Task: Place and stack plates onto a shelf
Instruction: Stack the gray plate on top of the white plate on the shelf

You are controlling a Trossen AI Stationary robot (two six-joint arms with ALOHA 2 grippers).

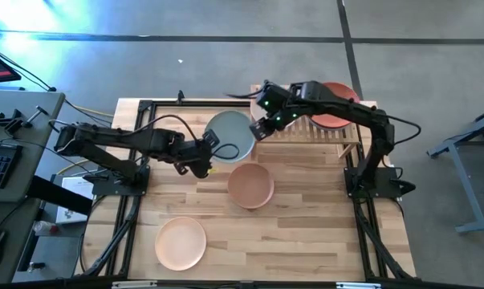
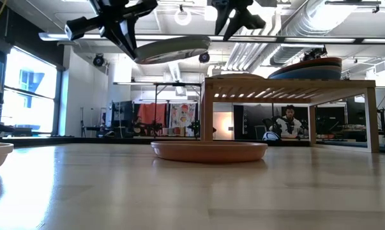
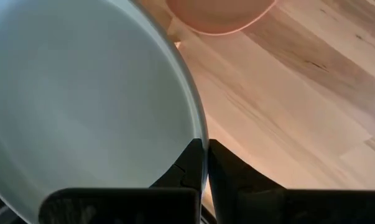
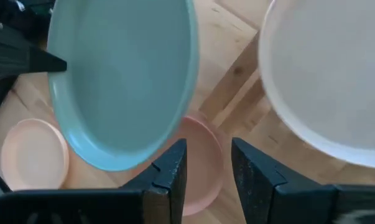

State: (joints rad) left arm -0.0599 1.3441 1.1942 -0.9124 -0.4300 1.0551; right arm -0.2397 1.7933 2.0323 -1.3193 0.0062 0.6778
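My left gripper (image 1: 205,154) is shut on a pale sage plate (image 1: 229,133), held in the air left of the shelf (image 1: 331,135). In the low view the plate (image 2: 173,49) hangs slightly tilted, higher than the shelf top (image 2: 288,83). My right gripper (image 1: 260,128) is open beside the plate's far-right edge (image 4: 168,134), touching nothing that I can see. The shelf carries a stack topped by an orange-red plate (image 1: 338,108) and an off-white plate (image 4: 327,74) on its left half. My left gripper (image 3: 206,158) pinches the sage plate by its rim (image 3: 199,134), on the side toward the table's left edge, one finger on the inner face and one on the outer. The fingers come down at a slant from the left. The plate is lifted clear of the table.
A tan-pink plate (image 1: 250,185) lies on the table below the raised plate, in front of the shelf (image 2: 208,151). A peach plate (image 1: 180,243) lies near the table's near-left part. Bare tabletop (image 1: 306,233) shows to the near right.
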